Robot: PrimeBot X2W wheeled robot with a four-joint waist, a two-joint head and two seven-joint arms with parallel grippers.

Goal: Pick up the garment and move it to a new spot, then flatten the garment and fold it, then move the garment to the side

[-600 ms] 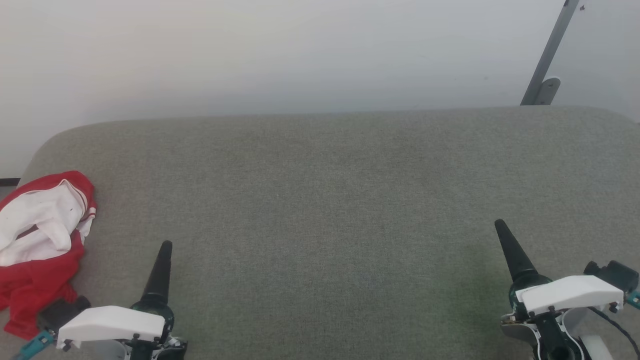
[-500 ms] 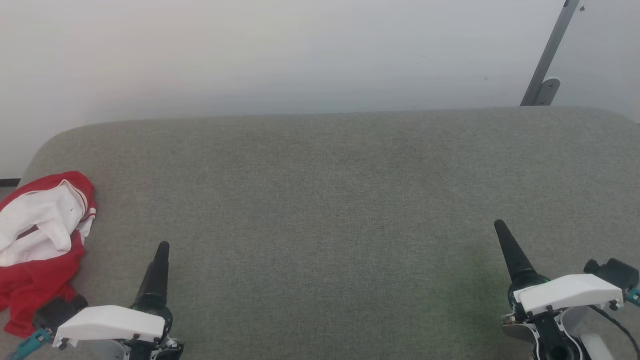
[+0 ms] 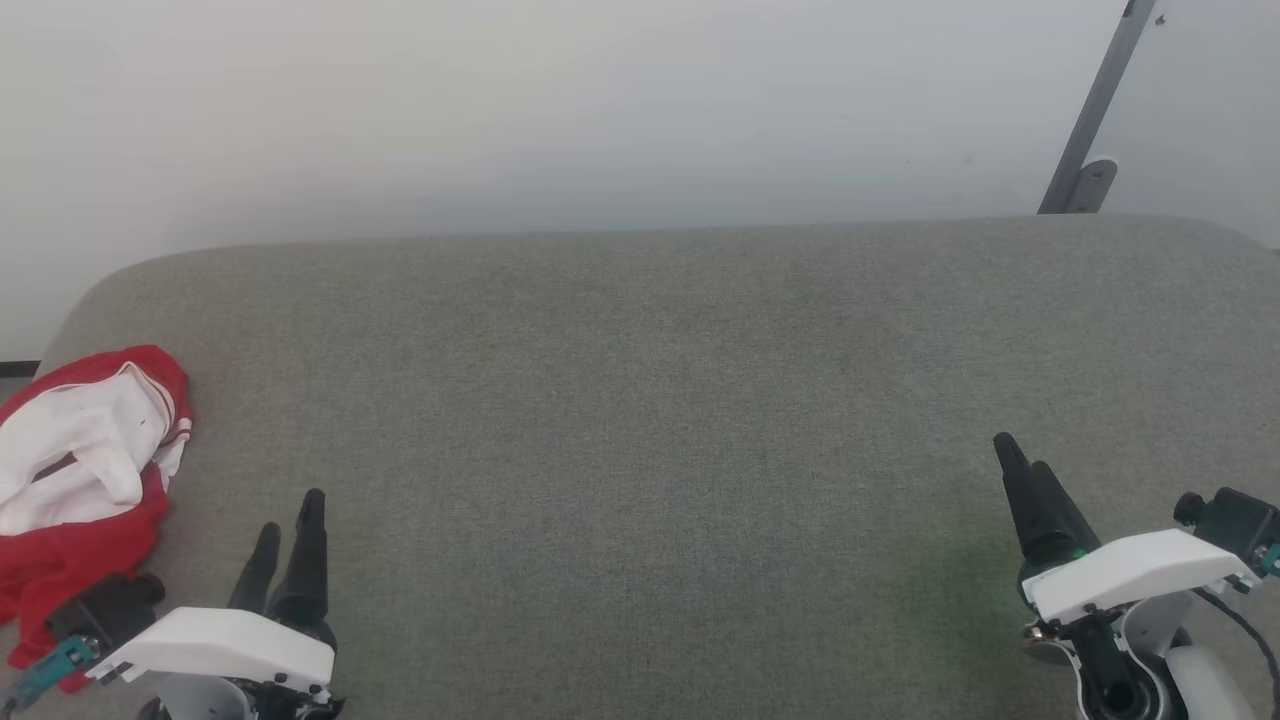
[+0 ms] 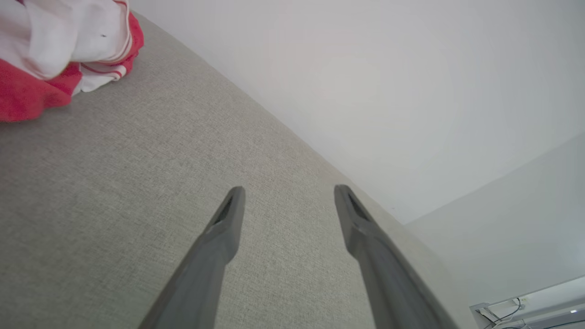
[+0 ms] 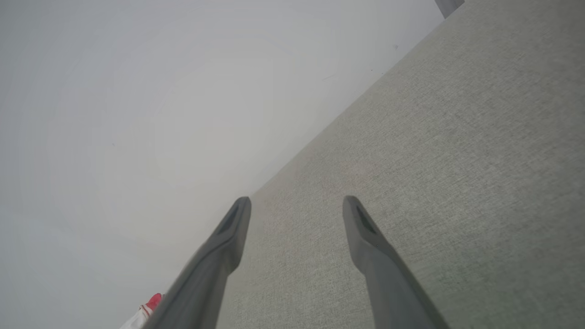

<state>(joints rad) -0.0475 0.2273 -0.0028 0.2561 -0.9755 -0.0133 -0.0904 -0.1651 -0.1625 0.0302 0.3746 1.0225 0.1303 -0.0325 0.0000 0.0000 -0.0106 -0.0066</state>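
The garment (image 3: 75, 480) lies crumpled at the far left edge of the grey cushion (image 3: 660, 420), red outside with white lining turned up and thin striped trim. It also shows at the top left of the left wrist view, garment (image 4: 59, 50), and as a small red corner low in the right wrist view, garment (image 5: 151, 304). My left gripper (image 3: 290, 520) hovers open just right of it, nothing between its fingers (image 4: 228, 228). My right gripper (image 3: 1025, 465) is open over the cushion's right side, far from the cloth, fingers (image 5: 365, 233) empty.
A pale wall rises behind the cushion. A grey metal bar with a bracket (image 3: 1085, 140) leans at the back right. The cushion's left end rounds off beside the garment, with a dark strip (image 3: 18, 368) by the wall.
Both wrists have rolled, so two fingers of each gripper now show in the head view where one showed. The left gripper has shifted slightly left. The garment lies as before.
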